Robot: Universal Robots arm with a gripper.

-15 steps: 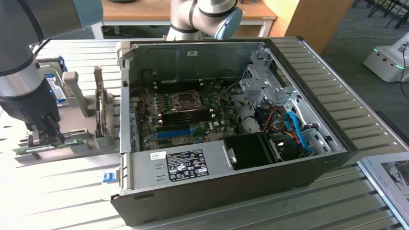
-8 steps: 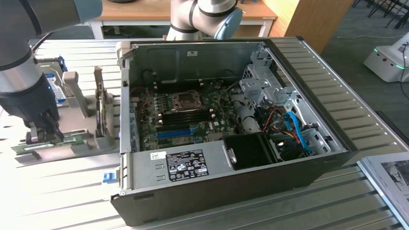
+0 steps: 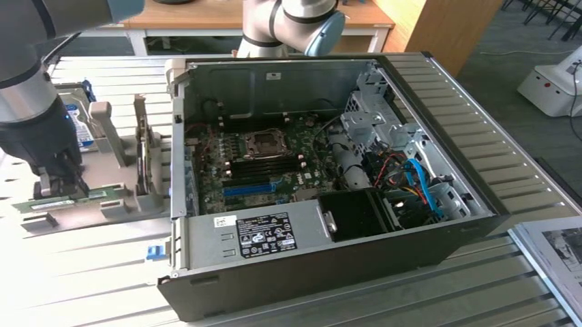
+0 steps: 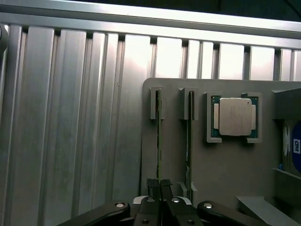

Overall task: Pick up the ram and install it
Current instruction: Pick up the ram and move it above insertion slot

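Pincer (image 4: 159, 188) clenched on the ram (image 4: 158, 136) (edge-up), slotted in grey holder (image 4: 225, 165), beside processor (image 4: 234, 116)

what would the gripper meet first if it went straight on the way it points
The ram, on edge in the grey holder; the jaws of the gripper look shut on it, though depth is unclear.

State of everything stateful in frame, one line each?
gripper, shut on the ram
ram, on edge in the fixture, pinched at one end
second stick, on edge in the neighbouring slot, untouched
CPU, flat in its pocket
PC case, side panel off, interior exposed
black slots, look empty
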